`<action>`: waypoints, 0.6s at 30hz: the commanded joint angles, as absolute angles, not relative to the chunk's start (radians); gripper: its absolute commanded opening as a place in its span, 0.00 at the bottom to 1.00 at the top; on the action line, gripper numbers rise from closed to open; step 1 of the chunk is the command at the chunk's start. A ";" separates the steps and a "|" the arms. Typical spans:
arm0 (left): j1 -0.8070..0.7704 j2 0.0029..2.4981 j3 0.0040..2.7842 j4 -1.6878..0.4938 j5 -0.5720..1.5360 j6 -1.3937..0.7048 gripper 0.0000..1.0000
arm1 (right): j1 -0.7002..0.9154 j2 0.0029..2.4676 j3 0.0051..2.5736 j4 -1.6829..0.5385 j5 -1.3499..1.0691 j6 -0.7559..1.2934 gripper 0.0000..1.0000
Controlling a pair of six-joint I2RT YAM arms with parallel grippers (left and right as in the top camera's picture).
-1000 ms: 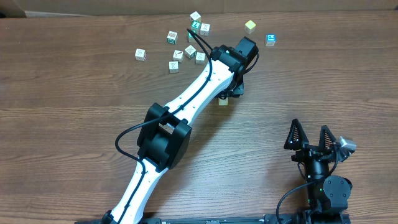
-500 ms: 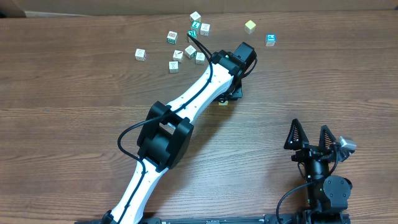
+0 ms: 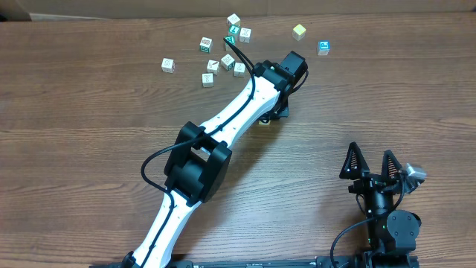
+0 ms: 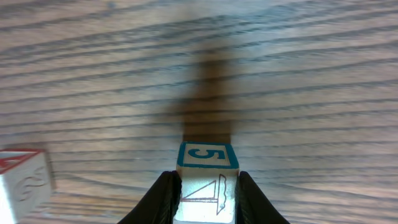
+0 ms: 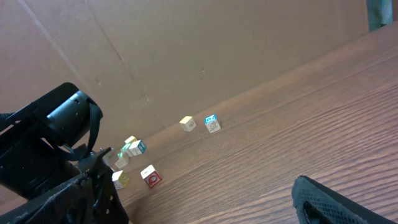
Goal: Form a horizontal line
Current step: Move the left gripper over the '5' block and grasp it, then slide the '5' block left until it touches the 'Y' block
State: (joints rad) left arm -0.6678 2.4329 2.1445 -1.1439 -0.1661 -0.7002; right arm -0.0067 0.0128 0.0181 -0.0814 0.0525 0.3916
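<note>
Left arm has nudged its wrist a shade down toward the table since a second ago, and its jaws have come in. Nearest to us, well this side of the 5 cube and off to the right, the right claw [image 3: 370,165] sits parked with its fingers spread wide and nothing between them.

Now the action: the left claw [image 4: 208,196] has nearly closed, and its fingers [image 4: 163,196] press the two flanks of the 5 cube [image 4: 207,157]. That's the blue 5 on top with a little sailboat facing the wrist camera. We judge the cube is gripped but still resting on the table [image 3: 89,134].

What could go wrong? The fingers hold only the near part of the cube, so a quick lift could let it pivot or squirt out forward. A red-marked cube [image 4: 22,180] sits apart from the 5 cube at the left of the wrist view. A careless sideways sweep could knock it.

Beyond the 5 cube, toward the far edge and to the left, lie the loose cubes [image 3: 227,61], scattered with no order. Farther right of them are a yellow cube [image 3: 299,31] and a blue-faced cube [image 3: 323,48]. We see no horizontal line anywhere yet. One piece of it is in the left claw, and the rest wait past the claw's tips.
</note>
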 commanded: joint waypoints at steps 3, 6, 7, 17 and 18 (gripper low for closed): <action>-0.660 2.429 2.140 -1.172 -0.262 -0.657 0.21 | -0.012 0.007 0.008 -0.076 0.059 0.384 1.00; -0.660 2.429 2.140 -1.190 -0.266 -0.657 0.22 | -0.012 0.007 0.008 -0.076 0.059 0.384 1.00; -0.660 2.429 2.140 -1.199 -0.268 -0.657 0.22 | -0.012 0.007 0.008 -0.076 0.059 0.384 1.00; -0.649 2.429 2.140 -1.246 -0.287 -0.658 0.26 | -0.012 0.007 0.008 -0.076 0.059 0.384 1.00; -0.647 2.429 2.140 -1.249 -0.287 -0.658 0.26 | -0.012 0.007 0.008 -0.076 0.059 0.384 1.00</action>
